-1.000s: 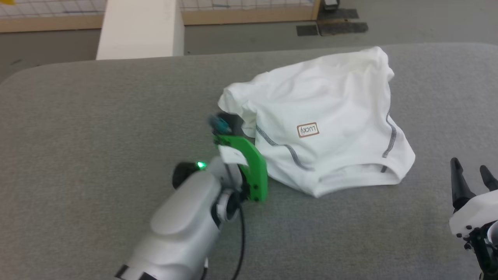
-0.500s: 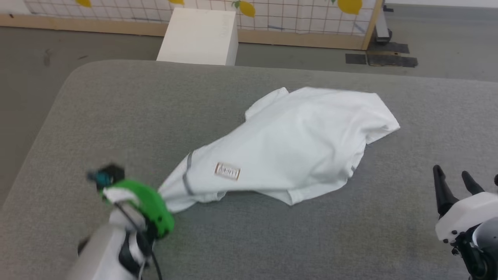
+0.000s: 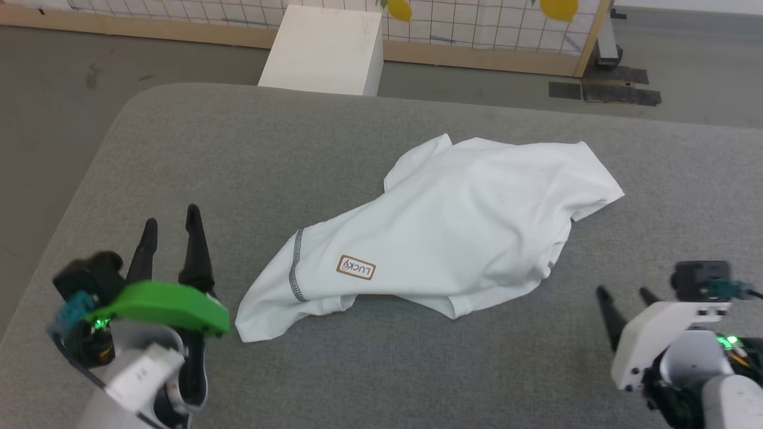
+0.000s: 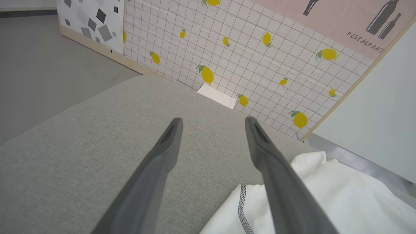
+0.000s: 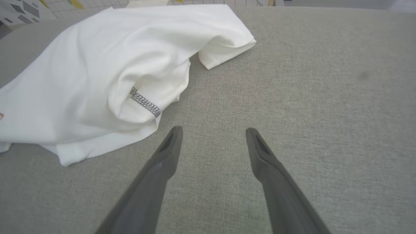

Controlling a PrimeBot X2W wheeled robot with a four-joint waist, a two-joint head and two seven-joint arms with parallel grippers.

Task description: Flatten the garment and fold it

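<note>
The garment (image 3: 453, 232) was thin, smooth, matt white cloth. The table (image 3: 238, 155) was covered in coarse grey woven fabric. Fingers of the right gripper (image 5: 213, 129) looked like matt dark plastic.

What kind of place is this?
Probably a staged test room: a lemon-printed grid panel in a wooden frame, a pink RESTAURANT sign, and a grey padded table holding one white shirt.

I'm looking across a broad grey fabric-covered surface (image 3: 250, 137) with a rounded corner, standing on a dull grey floor (image 3: 53, 89). Past its far edge sits a white box (image 3: 325, 50). Behind that is a white grid-patterned screen (image 4: 247, 55) printed with lemons, with a pale wood frame (image 3: 477, 61). A pink poster (image 4: 341, 16) reads RESTAURANT. Two dark mats (image 3: 620, 92) lie on the floor.
</note>
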